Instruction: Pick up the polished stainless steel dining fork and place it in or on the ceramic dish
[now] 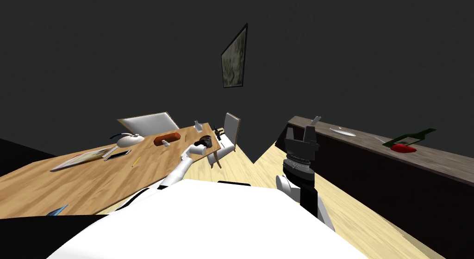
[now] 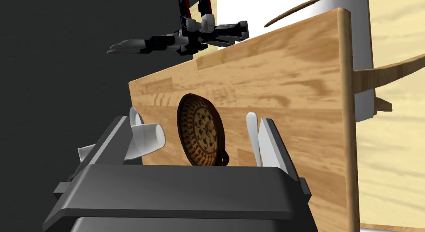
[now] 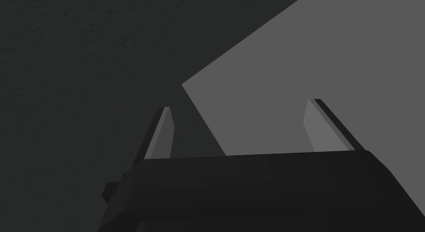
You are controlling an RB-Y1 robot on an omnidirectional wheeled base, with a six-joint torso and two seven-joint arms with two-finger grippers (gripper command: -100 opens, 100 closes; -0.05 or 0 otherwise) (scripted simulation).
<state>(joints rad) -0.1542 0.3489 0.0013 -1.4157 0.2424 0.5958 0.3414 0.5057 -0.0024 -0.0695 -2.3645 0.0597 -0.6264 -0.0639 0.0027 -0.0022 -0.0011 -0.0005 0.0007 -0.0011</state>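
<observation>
A round brown dish [image 2: 201,132] with a dark patterned centre lies near the end of the wooden table [image 2: 290,101]. My left gripper [image 2: 193,117] hovers just over it, open, with the dish beyond the fingertips. A pale rounded piece [image 2: 147,138] lies on the table beyond one finger [image 2: 135,117]; I cannot tell whether it is the fork. In the head view the left arm is stretched out to the table's far end, where the left gripper [image 1: 204,141] is. My right gripper [image 1: 311,126] is raised in front of the dark counter, and its fingers stand open [image 3: 238,107] with nothing between them.
A black and white toy figure [image 2: 186,34] stands at the table's end beyond the dish, with a chair [image 1: 230,131] behind. The table [image 1: 69,177] carries a white pot [image 1: 127,139], a red-brown object [image 1: 166,139], a phone and a book. The counter [image 1: 370,154] holds a pale plate [image 1: 342,131], a green bottle [image 1: 409,138] and a red item [image 1: 403,148].
</observation>
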